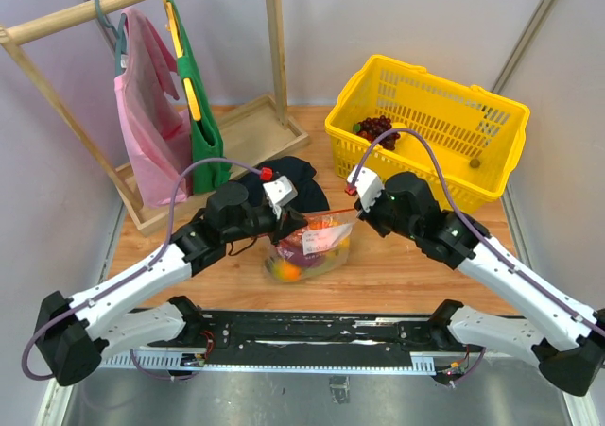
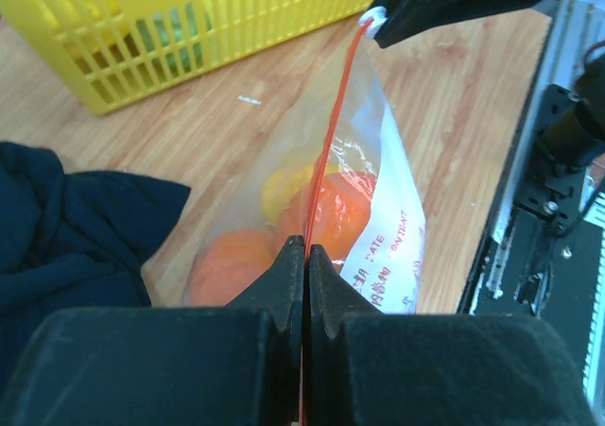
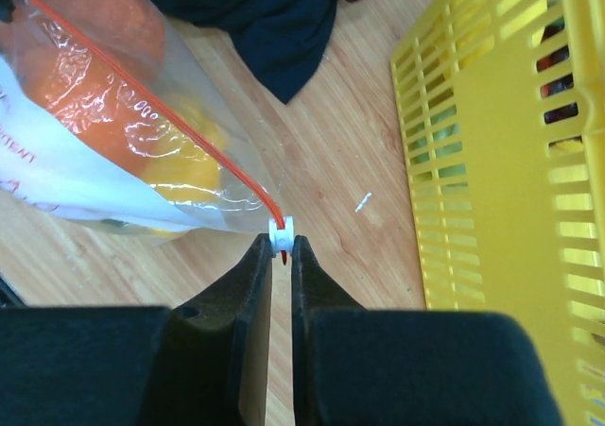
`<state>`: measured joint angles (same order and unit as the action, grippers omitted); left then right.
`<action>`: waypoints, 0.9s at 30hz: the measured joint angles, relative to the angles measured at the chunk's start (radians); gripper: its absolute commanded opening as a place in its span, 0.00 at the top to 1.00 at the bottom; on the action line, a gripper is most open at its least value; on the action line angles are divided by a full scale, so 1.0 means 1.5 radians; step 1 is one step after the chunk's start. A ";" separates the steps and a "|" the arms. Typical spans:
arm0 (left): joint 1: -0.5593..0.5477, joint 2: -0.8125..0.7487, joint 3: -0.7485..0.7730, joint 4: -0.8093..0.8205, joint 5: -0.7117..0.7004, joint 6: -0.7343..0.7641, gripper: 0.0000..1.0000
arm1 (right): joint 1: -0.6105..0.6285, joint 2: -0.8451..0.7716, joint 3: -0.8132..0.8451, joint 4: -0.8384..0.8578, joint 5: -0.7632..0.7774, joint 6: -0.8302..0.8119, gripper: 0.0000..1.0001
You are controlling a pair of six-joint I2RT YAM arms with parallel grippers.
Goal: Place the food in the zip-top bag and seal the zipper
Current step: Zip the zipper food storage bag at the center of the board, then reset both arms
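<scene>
- One zip-top bag (image 1: 310,245) lies on the wooden table (image 1: 397,275) between the two grippers, just in front of one dark cloth (image 1: 307,173). One yellow basket (image 1: 425,128) stands apart at right rear.
- Food (image 2: 331,213) inside the bag: at least three pieces, orange, yellow and purple. The crinkled plastic prevents a firm count.
- One zipper (image 2: 333,133), taut, runs from gripper to gripper.
- Left gripper (image 2: 305,256): jaws closed on one zipper end.
- Right gripper (image 3: 281,247): jaws pinching the white tab (image 3: 281,227) at the zipper's other end.
</scene>
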<state>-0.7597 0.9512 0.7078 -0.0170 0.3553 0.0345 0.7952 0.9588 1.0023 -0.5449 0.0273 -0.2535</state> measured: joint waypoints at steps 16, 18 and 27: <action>0.007 0.105 -0.021 0.055 -0.227 -0.136 0.70 | -0.024 0.039 -0.030 0.103 0.188 0.080 0.15; 0.008 0.103 -0.031 0.056 -0.243 -0.155 0.60 | -0.024 -0.009 -0.039 0.103 0.214 0.088 0.09; 0.007 -0.021 -0.039 0.005 -0.272 -0.222 0.27 | -0.025 -0.253 -0.051 0.080 0.352 0.107 0.02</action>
<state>-0.7486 0.9203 0.6495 -0.0097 -0.0532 -0.2977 0.7582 0.5800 0.9253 -0.4248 0.5556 -0.0933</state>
